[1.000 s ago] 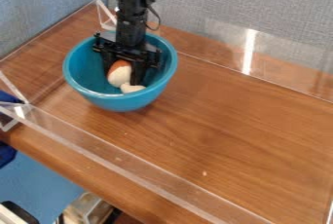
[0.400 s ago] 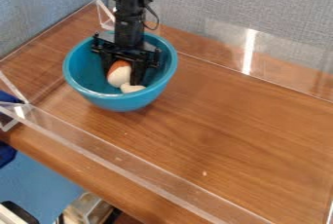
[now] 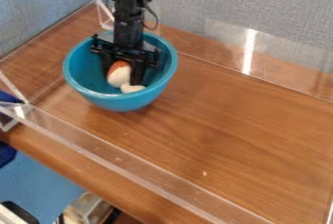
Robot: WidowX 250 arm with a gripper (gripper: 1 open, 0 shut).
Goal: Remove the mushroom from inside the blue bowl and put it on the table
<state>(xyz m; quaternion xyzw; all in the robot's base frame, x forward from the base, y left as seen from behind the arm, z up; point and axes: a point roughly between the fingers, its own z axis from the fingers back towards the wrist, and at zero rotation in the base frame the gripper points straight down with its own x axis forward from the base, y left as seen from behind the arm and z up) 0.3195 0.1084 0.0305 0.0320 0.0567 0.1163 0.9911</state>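
The blue bowl (image 3: 81, 72) stands at the back left of the table (image 3: 240, 116). The mushroom (image 3: 121, 74), cream with an orange patch, lies inside it, its pale end toward the bowl's front wall. My gripper (image 3: 124, 75) reaches straight down into the bowl on a black arm. Its two dark fingers (image 3: 147, 69) flank the mushroom and stand clear of its sides, so the gripper is not shut on it. The mushroom still rests low in the bowl.
Low clear acrylic walls (image 3: 156, 174) edge the tabletop at the front, left and back. A grey-blue wall rises behind. The brown wood to the right of the bowl is open surface.
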